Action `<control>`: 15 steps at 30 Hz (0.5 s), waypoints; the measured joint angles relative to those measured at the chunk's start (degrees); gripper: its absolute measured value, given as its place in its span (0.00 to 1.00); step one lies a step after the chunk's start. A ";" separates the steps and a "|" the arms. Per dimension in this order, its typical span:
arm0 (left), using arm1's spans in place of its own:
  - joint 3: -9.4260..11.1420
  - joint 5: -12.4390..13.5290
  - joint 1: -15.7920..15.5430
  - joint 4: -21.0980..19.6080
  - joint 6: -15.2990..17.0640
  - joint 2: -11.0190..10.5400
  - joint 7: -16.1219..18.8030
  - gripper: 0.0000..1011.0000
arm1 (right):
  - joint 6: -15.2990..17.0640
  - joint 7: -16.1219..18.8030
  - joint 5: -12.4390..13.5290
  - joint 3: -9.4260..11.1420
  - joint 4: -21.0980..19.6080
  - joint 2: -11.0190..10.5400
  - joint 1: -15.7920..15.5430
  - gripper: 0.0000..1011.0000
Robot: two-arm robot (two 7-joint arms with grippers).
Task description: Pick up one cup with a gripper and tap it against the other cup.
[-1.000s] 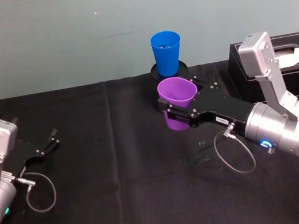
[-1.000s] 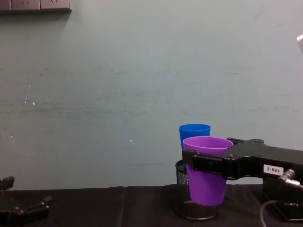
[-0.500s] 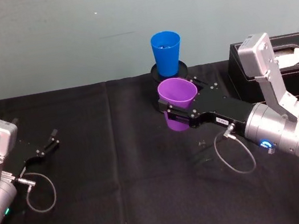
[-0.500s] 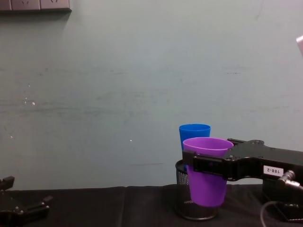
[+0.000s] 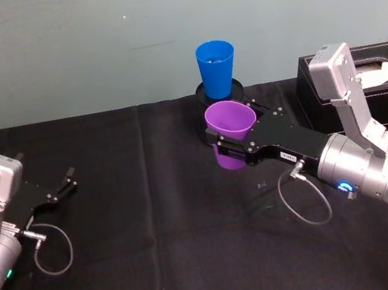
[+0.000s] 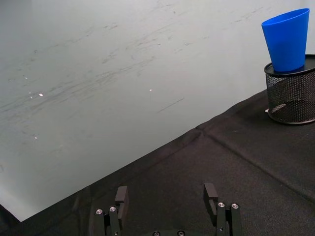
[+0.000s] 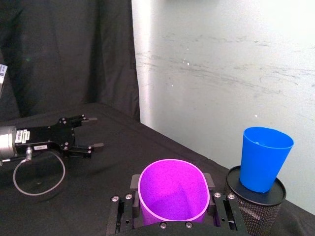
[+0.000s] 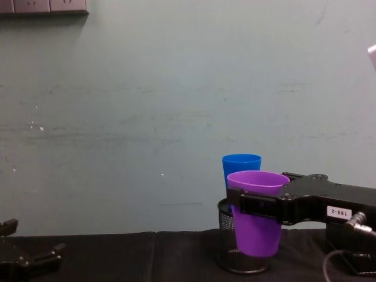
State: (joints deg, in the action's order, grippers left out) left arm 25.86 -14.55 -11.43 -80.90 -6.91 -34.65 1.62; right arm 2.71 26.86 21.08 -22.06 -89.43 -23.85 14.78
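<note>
Near the counter's left edge the left end effector (image 5: 63, 189) rests, fingers spread. Toward the back edge, the right end effector (image 5: 231, 150) clamps the purple cup (image 5: 231, 125) just before the blue cup (image 5: 216, 66), perched atop a mesh holder (image 6: 290, 96). A hard tap could topple it. Black cloth covers the counter (image 5: 161, 256), with a pale wall behind.
</note>
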 joint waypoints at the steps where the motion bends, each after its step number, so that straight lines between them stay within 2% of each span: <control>1: 0.00 0.00 0.00 0.00 0.00 0.00 0.00 0.99 | 0.00 0.00 -0.01 0.00 0.01 0.00 0.00 0.72; 15: 0.00 0.00 0.00 0.00 0.00 0.00 0.00 0.99 | 0.00 0.02 -0.05 0.00 0.00 0.00 0.00 0.72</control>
State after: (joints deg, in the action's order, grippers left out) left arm 25.86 -14.55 -11.44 -80.90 -6.91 -34.65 1.62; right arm 2.72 26.88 21.03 -22.06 -89.43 -23.85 14.78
